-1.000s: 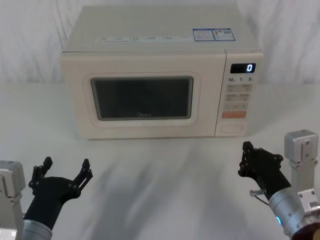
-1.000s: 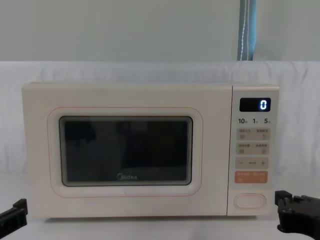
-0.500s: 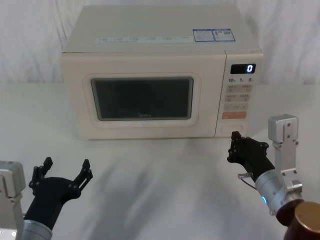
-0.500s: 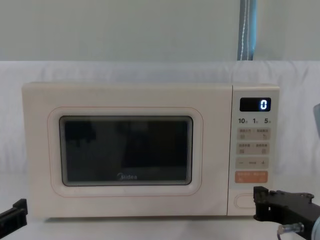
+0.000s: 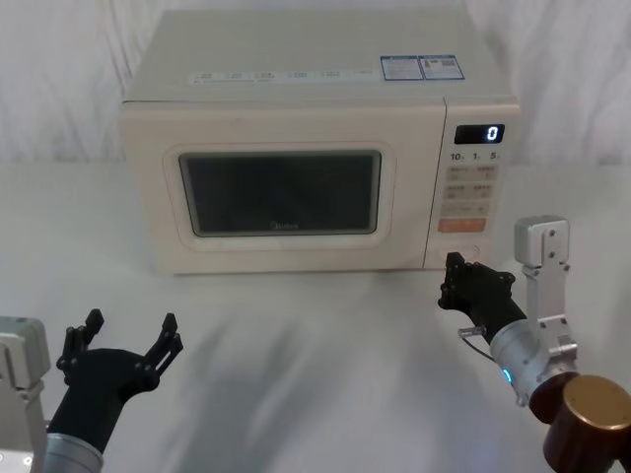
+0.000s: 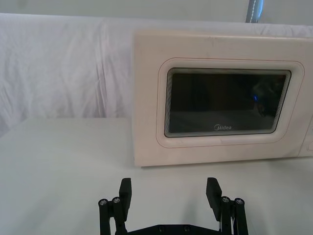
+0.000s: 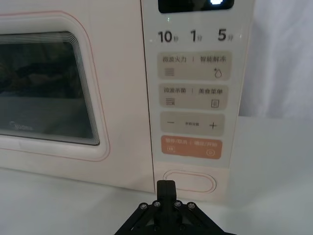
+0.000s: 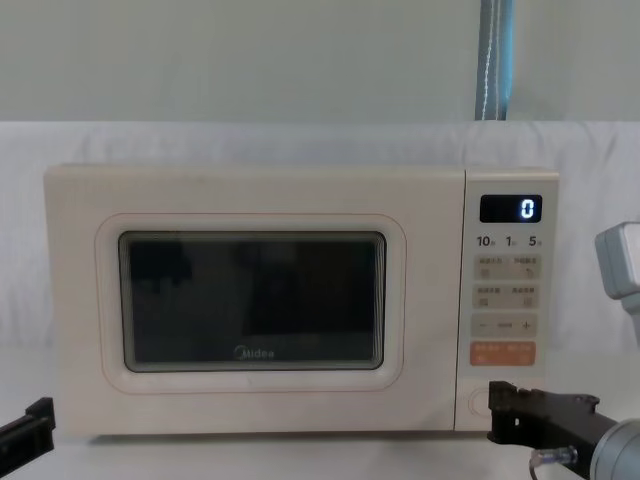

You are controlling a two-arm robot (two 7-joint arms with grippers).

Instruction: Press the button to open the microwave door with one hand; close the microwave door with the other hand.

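The cream microwave stands at the back of the table with the microwave door flush against its body. The button sits at the bottom of the control panel, under the orange key. My right gripper is shut, with its tip right in front of the button's left end; whether they touch cannot be told. My left gripper hovers open near the table's front left, well short of the door.
A white cloth covers the table and the wall behind. The display reads 0. My right arm's brown round cap sits at the front right. Bare tabletop lies between my left gripper and the microwave.
My right gripper has moved forward and leftward, from the front right of the table up to the button. The left gripper and the door have not moved.
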